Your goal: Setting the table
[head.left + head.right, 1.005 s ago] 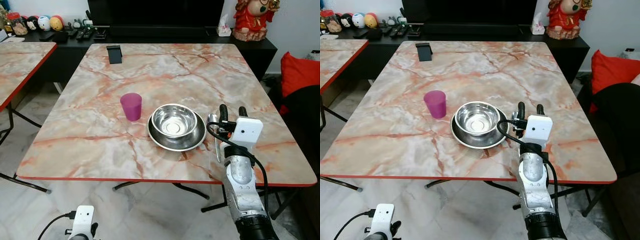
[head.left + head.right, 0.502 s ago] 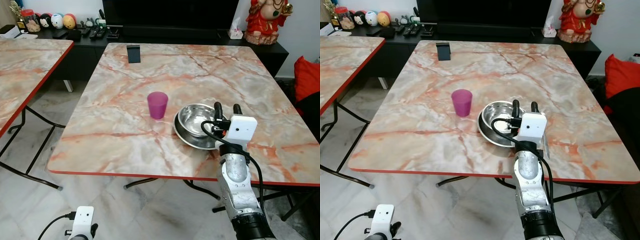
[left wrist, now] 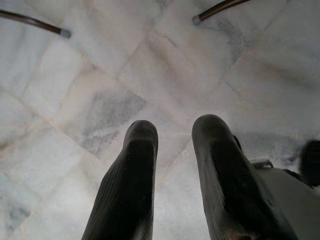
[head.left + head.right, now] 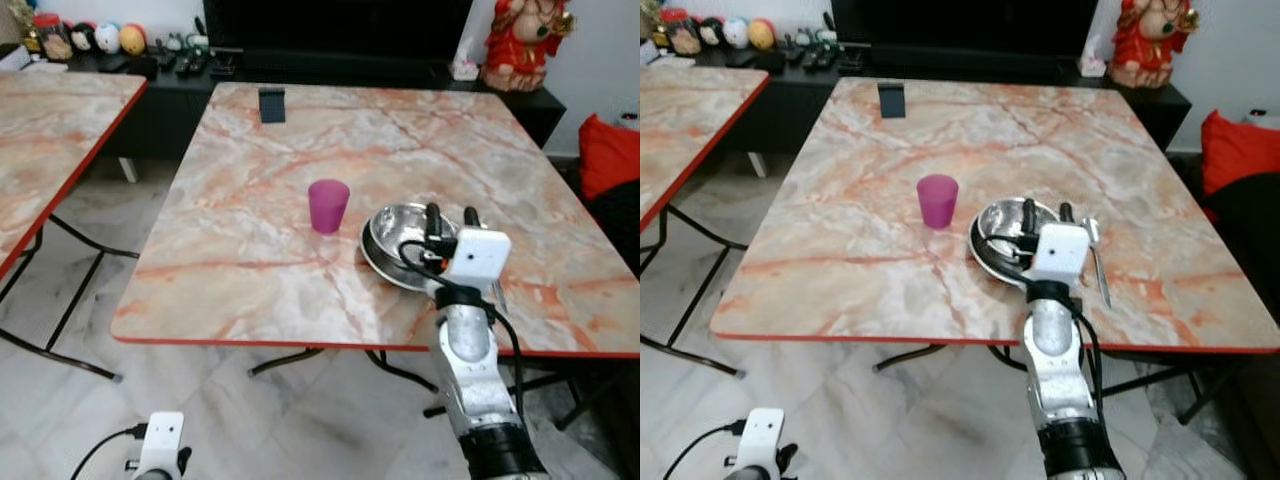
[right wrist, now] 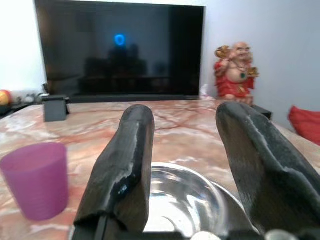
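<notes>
Left eye view: a marble-patterned table [image 4: 250, 270] with a red edge carries a purple cup [image 4: 328, 206] near its middle. At the cup's 3 o'clock, close by, a steel bowl [image 4: 392, 222] sits in a steel plate [image 4: 385, 267]. The right pincer [image 4: 448, 214] is raised over the near rim of the bowl, fingers parted and holding nothing. The left pincer's wrist camera housing pokes in at 6 o'clock, low above the floor.

Right eye view: a spoon [image 4: 1099, 268] lies flat on the table just at the plate's 3 o'clock. Its long axis runs near to far, bowl end pointing toward 12 o'clock, handle toward the near table edge.

Left wrist view: the left pincer [image 3: 172, 130] hangs idle above the tiled floor [image 3: 75, 80], fingers slightly apart and empty.

Right wrist view: the parted right fingers [image 5: 125, 160] frame the bowl, with the cup beside it.

Judgement: cup, bowl, plate and spoon already look placed, so the setting seems nearly finished; the next move probably calls for drawing the right arm clear without knocking the bowl.
</notes>
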Motion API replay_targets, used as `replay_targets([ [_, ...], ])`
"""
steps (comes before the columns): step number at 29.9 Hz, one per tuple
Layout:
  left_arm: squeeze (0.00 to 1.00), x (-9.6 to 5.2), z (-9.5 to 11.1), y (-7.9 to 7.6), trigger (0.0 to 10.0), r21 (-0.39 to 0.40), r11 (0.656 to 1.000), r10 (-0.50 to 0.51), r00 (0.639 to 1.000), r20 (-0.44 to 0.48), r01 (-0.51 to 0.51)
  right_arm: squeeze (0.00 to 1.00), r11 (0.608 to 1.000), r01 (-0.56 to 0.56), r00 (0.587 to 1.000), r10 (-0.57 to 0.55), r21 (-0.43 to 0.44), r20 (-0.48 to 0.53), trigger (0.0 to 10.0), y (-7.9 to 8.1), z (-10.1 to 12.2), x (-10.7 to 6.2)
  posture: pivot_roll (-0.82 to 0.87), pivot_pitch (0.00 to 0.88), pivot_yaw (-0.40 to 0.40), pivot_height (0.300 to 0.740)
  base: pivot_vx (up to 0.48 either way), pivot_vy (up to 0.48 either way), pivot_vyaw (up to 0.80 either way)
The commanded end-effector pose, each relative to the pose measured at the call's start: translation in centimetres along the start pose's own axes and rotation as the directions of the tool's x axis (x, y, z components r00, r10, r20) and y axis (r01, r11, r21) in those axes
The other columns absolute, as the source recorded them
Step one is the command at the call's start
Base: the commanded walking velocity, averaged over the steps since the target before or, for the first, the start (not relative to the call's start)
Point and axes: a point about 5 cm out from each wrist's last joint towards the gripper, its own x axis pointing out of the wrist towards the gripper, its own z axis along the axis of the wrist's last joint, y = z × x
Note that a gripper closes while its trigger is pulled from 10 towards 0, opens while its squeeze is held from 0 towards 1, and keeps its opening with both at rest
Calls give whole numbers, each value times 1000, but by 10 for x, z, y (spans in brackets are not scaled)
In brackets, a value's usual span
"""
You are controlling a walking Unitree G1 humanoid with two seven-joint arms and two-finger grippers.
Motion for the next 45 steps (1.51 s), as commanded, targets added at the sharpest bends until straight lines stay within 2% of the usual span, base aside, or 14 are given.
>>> replay_targets([
  [1, 0, -1, -5, -1, 10000, -10, 1000, 0, 1000, -18, 0, 0, 1000, 11, 1000, -11, 2, 2, 10000, -1, 1, 0, -3, 0, -16, 740, 0, 334, 0],
  [45, 0, -1, -4, 1, 10000, -11, 1000, 7, 1000, -20, -7, 0, 1000, 2, 1000, -2, 10, -3, 10000, 7, 2, 2, -4, 0, -8, 740, 0, 381, 0],
])
